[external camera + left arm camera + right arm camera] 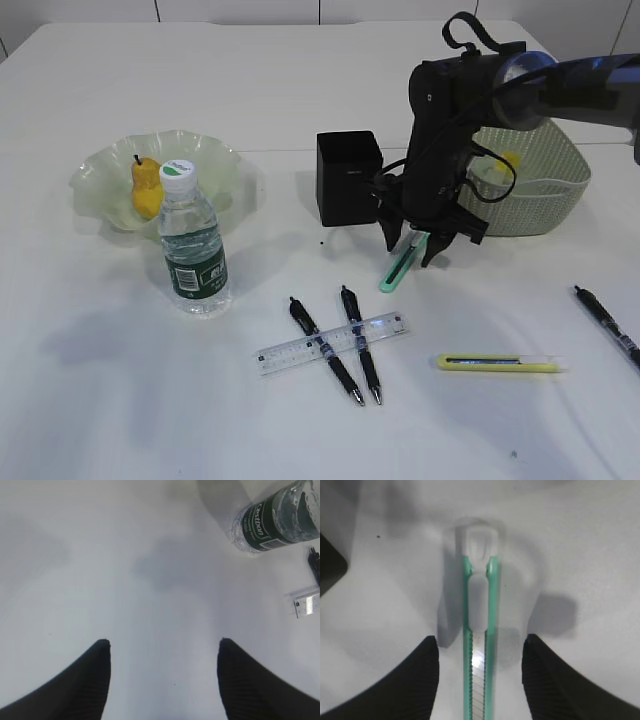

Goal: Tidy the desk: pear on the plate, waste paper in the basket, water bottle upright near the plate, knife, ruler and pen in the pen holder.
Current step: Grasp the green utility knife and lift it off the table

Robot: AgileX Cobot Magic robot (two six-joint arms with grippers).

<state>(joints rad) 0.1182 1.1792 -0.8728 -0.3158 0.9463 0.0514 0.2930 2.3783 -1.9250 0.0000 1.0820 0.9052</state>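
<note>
Green knife (pixel 480 630) lies lengthwise between the right gripper's (pixel 479 680) spread fingers, untouched; left gripper (pixel 162 680) gapes empty.

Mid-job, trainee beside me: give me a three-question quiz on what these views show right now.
1. True or false: the pear lies on the plate.
2. What lies between the right gripper's fingers? A) yellow knife B) green utility knife C) pen
3. Fill in: the water bottle stands ____ on the desk.

Key: 1 true. 2 B, the green utility knife; the fingers are apart, not clamped. 3 upright. The yellow knife, ruler and pens remain outside the pen holder.
</note>
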